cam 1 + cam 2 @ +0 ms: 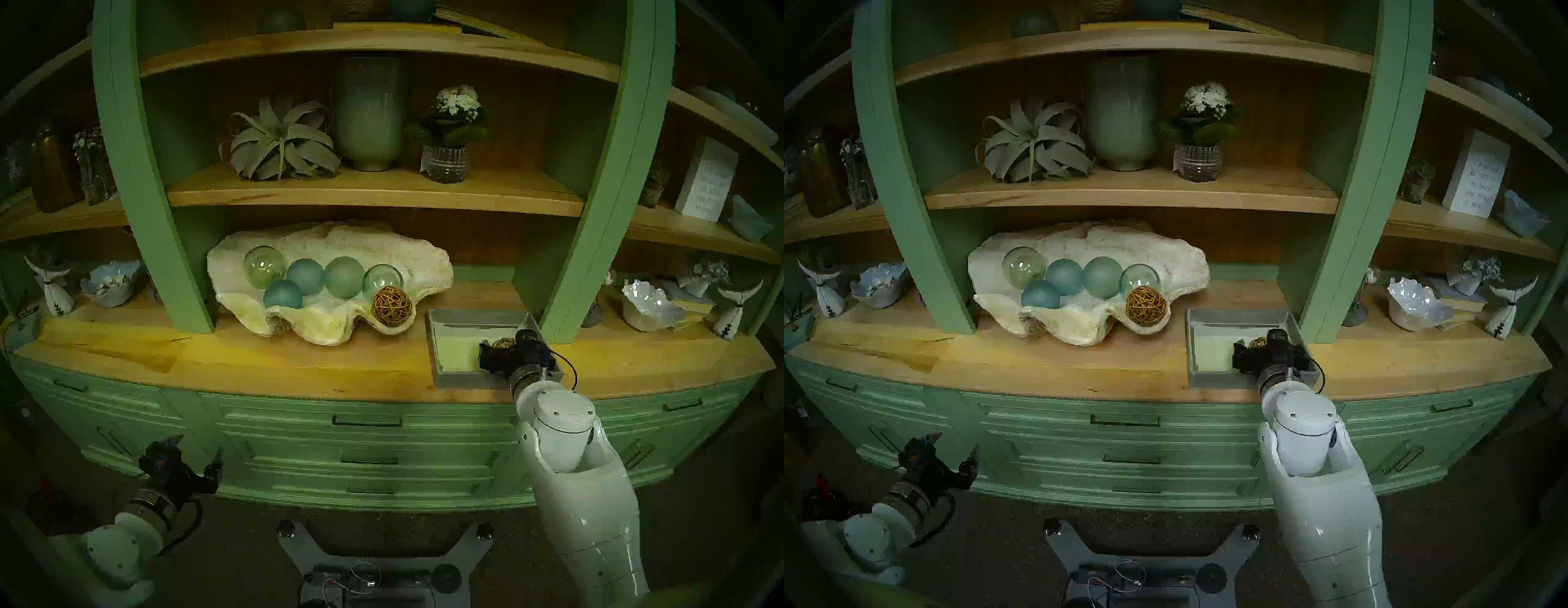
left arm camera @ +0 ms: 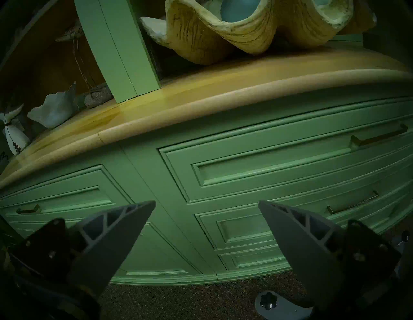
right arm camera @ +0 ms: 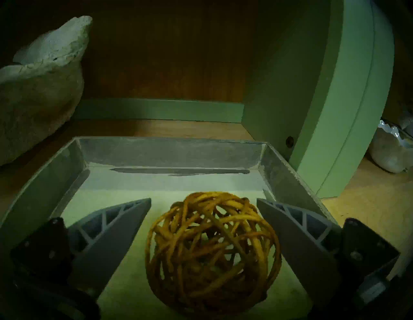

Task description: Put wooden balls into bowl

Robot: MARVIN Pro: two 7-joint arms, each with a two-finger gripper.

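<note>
One woven rattan wooden ball lies in the right front lobe of the big cream clam shell bowl, next to several green and blue glass balls. The second wooden ball rests on the floor of the grey tray, right of the shell. My right gripper is down in the tray, open, one finger on each side of this ball. My left gripper hangs open and empty, low in front of the drawers.
A green cabinet post stands just right of the tray, another left of the shell. A wooden shelf with plants and a vase overhangs the shell. The shell's end lies left of the tray. Small white ruffled bowls sit in the side bays.
</note>
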